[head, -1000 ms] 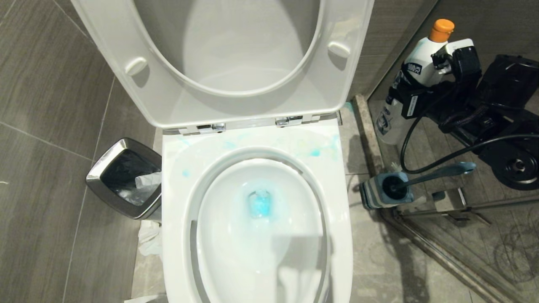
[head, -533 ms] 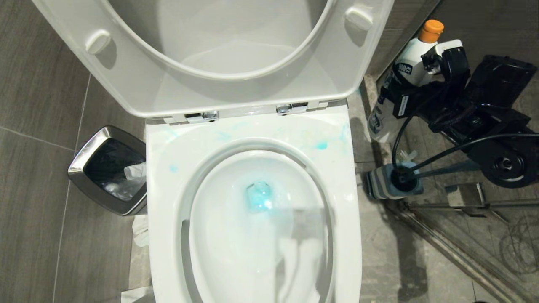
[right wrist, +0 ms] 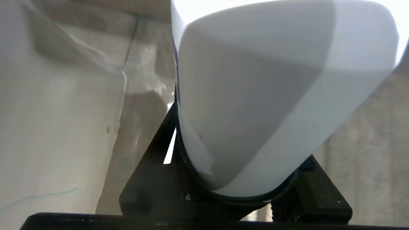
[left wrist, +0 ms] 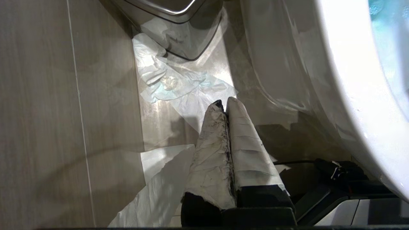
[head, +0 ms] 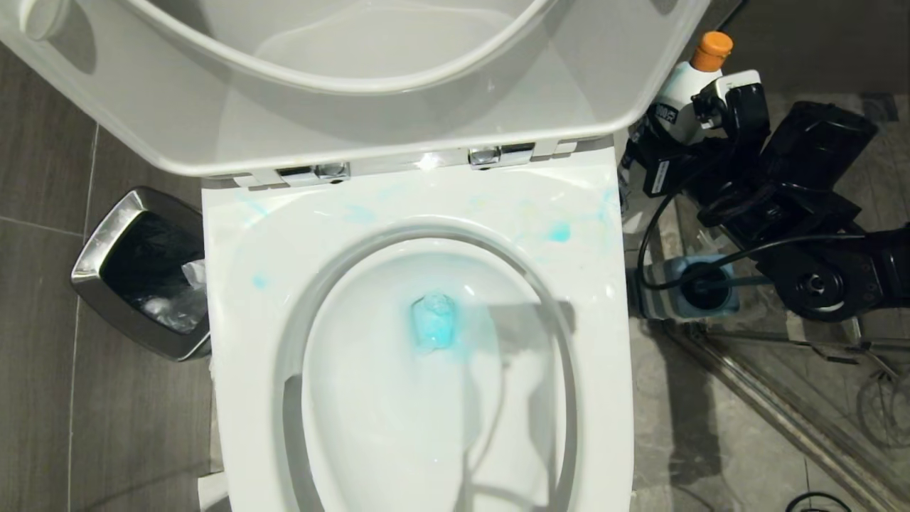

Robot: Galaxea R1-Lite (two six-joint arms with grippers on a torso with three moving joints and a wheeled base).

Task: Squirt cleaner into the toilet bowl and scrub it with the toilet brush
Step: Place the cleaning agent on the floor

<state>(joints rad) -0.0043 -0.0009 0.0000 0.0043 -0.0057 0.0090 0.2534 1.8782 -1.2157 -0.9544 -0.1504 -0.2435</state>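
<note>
The white toilet bowl [head: 398, 427] fills the middle of the head view, with its seat and lid raised. Turquoise cleaner [head: 434, 321] pools at the bowl's bottom, and pale blue smears [head: 558, 231] mark the back rim. To the right of the toilet my right gripper [head: 668, 146] is shut on a white cleaner bottle [head: 679, 99] with an orange cap; the bottle's body [right wrist: 255, 111] fills the right wrist view. The toilet brush [head: 700, 288] stands in its striped holder [head: 657, 302] on the floor, its handle mostly hidden under my right arm. My left gripper [left wrist: 225, 103] is shut and empty, low beside the toilet.
A square steel bin [head: 138, 274] with a black liner stands left of the toilet. Crumpled tissue [left wrist: 172, 83] lies on the floor between the bin [left wrist: 166, 9] and the bowl's outer wall [left wrist: 345, 95]. A glass shower partition with a metal rail [head: 775, 419] runs along the right.
The whole head view has shifted as the camera moved, so the toilet looks nearer. My right arm with the bottle has swung slightly toward the toilet and now crosses over the brush handle.
</note>
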